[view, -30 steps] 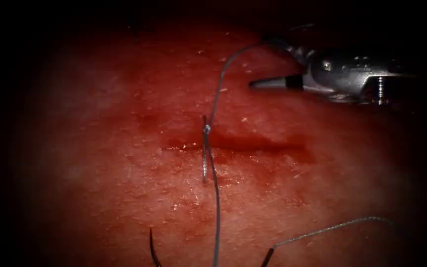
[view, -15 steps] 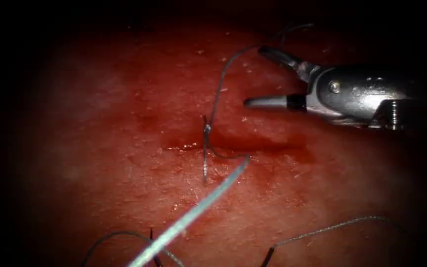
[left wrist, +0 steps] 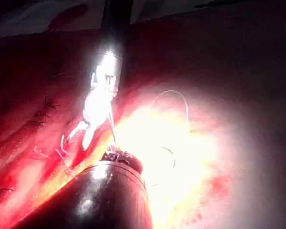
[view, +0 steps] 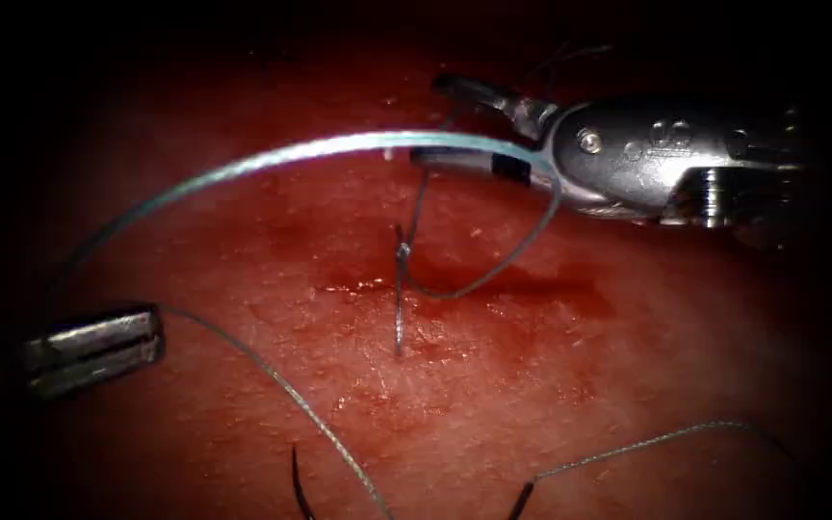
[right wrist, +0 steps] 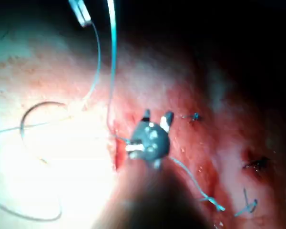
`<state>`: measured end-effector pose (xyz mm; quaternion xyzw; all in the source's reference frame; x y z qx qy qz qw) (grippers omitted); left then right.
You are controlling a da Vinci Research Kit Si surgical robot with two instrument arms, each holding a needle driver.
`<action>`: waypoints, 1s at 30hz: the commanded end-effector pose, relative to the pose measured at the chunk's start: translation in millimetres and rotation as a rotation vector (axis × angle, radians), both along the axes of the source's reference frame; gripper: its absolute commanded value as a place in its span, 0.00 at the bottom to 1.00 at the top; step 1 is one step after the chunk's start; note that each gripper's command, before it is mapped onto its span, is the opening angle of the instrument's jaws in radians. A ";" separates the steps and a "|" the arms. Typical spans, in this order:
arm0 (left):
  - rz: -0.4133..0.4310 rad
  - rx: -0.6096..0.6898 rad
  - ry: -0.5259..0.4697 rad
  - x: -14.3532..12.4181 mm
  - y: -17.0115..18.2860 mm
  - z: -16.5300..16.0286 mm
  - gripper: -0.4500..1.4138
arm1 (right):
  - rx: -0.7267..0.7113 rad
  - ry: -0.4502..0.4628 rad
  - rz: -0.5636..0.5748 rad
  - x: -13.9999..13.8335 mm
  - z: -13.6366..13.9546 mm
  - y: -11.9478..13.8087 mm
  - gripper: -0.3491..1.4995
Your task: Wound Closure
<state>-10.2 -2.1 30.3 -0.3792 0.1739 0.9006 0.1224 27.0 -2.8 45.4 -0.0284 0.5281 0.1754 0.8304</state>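
Observation:
My right tool (view: 430, 120) reaches in over the tissue (view: 243, 404) with its jaws open and nothing gripped. The thread (view: 320, 146) arcs from the left, drapes over its lower jaw and drops to a stitch (view: 400, 289) at the left end of the cut (view: 522, 281). My left tool (view: 154, 332) is low on the left, shut on the thread. Another strand runs down from its tip. The curved needle (view: 647, 443) lies loose on the tissue, free of both tools. In the right wrist view, the right tool (right wrist: 156, 117) is open, with the thread (right wrist: 112, 52) beside it.
The dark tip of the curved needle sticks up near the lower edge. Earlier stitches with blue knots (right wrist: 209, 200) line the tissue behind my right tool. Red fluid pools along the cut. The right tool (left wrist: 102, 95) appears brightly lit in the left wrist view.
My left tool came in from the lower left with the thread and carried it up and over the right tool. The right tool moved left; the thread now lies across its lower jaw.

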 end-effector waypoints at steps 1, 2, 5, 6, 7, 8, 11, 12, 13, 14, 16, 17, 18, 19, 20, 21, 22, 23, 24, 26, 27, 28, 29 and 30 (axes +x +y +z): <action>-0.010 0.003 0.013 -0.5 0.7 1.0 0.00 | -0.004 0.008 -0.007 1.1 0.2 -0.4 0.32; -0.019 0.004 0.027 -0.4 1.2 1.5 0.00 | -0.004 0.013 -0.010 1.4 0.0 -0.5 0.32; -0.060 0.006 0.094 -0.1 2.8 3.6 0.00 | -0.008 0.017 -0.014 1.9 -0.3 -0.8 0.32; -0.075 0.006 0.119 0.1 3.3 4.4 0.00 | -0.008 0.019 -0.015 2.0 -0.4 -0.9 0.32; -0.082 -0.003 0.159 0.2 4.0 5.3 0.00 | -0.010 0.022 -0.014 2.0 -0.5 -1.0 0.32; -0.086 -0.009 0.185 0.3 4.6 6.0 0.00 | -0.011 0.024 -0.013 2.0 -0.6 -1.1 0.32; -0.101 -0.026 0.259 0.6 6.6 8.9 0.00 | -0.018 0.036 -0.011 1.9 -1.0 -1.6 0.32; -0.102 -0.036 0.288 0.5 7.2 9.9 0.00 | -0.020 0.038 -0.010 1.9 -1.1 -1.8 0.32; -0.103 -0.042 0.309 0.3 7.6 10.6 0.00 | -0.020 0.042 -0.012 2.0 -1.2 -1.9 0.32; -0.105 -0.049 0.330 0.1 8.0 11.3 0.00 | -0.020 0.043 -0.012 2.1 -1.3 -2.0 0.32; -0.113 -0.066 0.372 -0.6 8.6 13.0 0.00 | -0.021 0.049 -0.013 2.3 -1.5 -2.3 0.32; -0.113 -0.075 0.389 -1.0 8.7 13.7 0.00 | -0.021 0.052 -0.016 2.4 -1.7 -2.4 0.32; -0.115 -0.096 0.421 -2.3 8.5 15.3 0.00 | -0.023 0.059 -0.017 2.5 -1.9 -2.7 0.32; -0.125 -0.102 0.432 -3.0 8.3 16.0 0.00 | -0.023 0.060 -0.018 2.6 -2.1 -2.9 0.32; -0.130 -0.110 0.444 -3.7 8.0 16.6 0.00 | -0.023 0.064 -0.020 2.8 -2.2 -3.0 0.31; -0.128 -0.124 0.465 -4.6 7.6 17.4 0.00 | -0.022 0.068 -0.023 2.9 -2.3 -3.1 0.31; -0.123 -0.136 0.483 -5.4 7.4 17.9 0.00 | -0.022 0.070 -0.024 3.1 -2.4 -3.1 0.29; -0.112 -0.150 0.503 -6.1 7.1 18.4 0.00 | -0.025 0.075 -0.021 3.2 -2.4 -3.2 0.29; -0.100 -0.167 0.529 -7.1 6.7 19.1 0.00 | -0.025 0.076 -0.021 3.3 -2.5 -3.2 0.29; -0.078 -0.194 0.568 -8.5 6.1 20.0 0.00 | -0.030 0.086 -0.015 3.5 -2.7 -3.3 0.28; -0.072 -0.206 0.586 -9.3 5.6 20.5 0.00 | -0.033 0.092 -0.013 3.5 -2.7 -3.3 0.28; -0.063 -0.216 0.601 -9.8 5.3 20.9 0.00 | -0.036 0.097 -0.007 3.5 -2.8 -3.3 0.26; -0.054 -0.226 0.615 -10.3 5.1 21.3 0.00 | -0.036 0.097 -0.007 3.5 -2.8 -3.3 0.26; -0.052 -0.232 0.620 -10.7 4.9 21.7 0.00 | -0.036 0.097 -0.007 3.5 -2.9 -3.3 0.26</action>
